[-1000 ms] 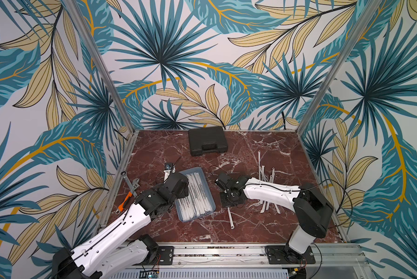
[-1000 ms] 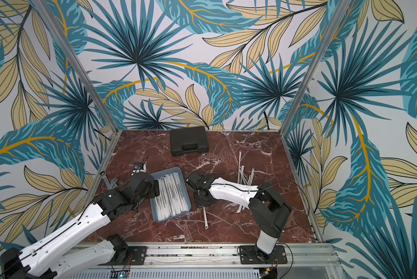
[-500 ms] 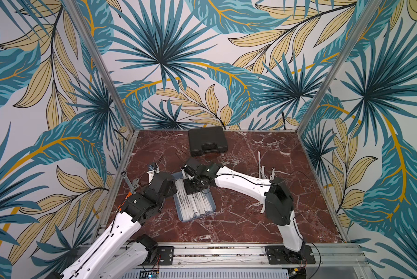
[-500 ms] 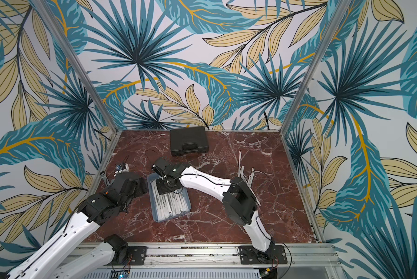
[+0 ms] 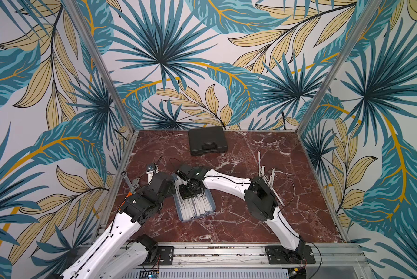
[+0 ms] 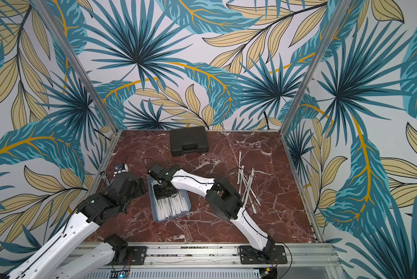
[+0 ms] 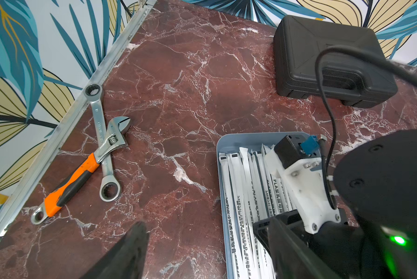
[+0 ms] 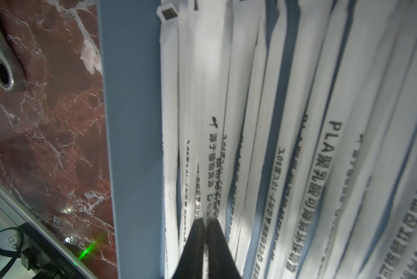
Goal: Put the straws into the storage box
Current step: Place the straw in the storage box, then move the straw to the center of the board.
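Black right gripper [image 8: 206, 221] has swung over the storage box [image 8: 130, 145], grip unclear; left gripper [image 7: 206, 225] gapes.

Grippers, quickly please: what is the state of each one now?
Left gripper: open, holding nothing, beside the storage box.
Right gripper: closed on one straw inside the storage box.

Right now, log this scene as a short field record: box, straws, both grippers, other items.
storage box: blue-grey tray, holding a layer of wrapped straws
loose straws: a handful on the table, on its right side, outside the box
right gripper: jaws almost closed, tips down among the boxed straws; whether it grips one is unclear
left gripper: open, empty, beside the box
other items: black hard case at the back; adjustable wrench crossing a ratchet wrench at the left edge
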